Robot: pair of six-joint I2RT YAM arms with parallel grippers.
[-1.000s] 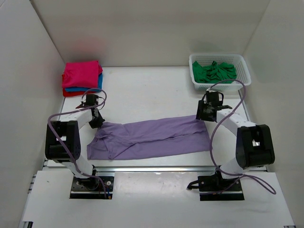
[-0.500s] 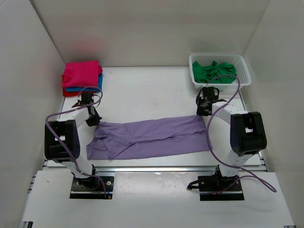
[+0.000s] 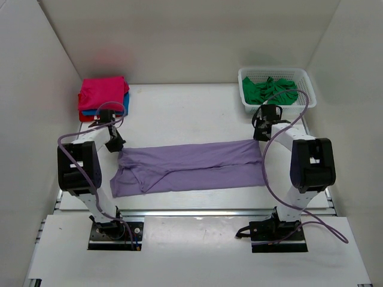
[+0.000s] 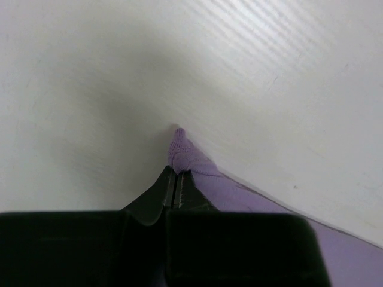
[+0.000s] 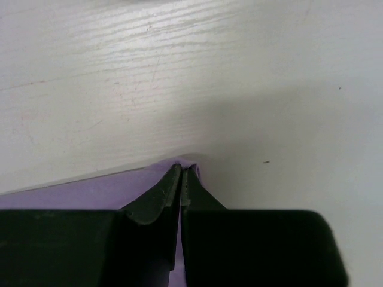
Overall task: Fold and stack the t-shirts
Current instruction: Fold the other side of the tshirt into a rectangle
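Top external shows the lilac t-shirt stretched flat across the surface between both arms. The left gripper pinches its far-left corner and the right gripper its far-right corner, jaws closed on cloth. A green t-shirt fills the basket

Plenty of open table behind the lilac shirt; folded stack sits past its left end, basket past its right.

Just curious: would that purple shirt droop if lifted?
Likely yes: the purple shirt lies flat and creased, so it should sag between the left gripper and right gripper pinching its corners. Thin cloth, so probably light.
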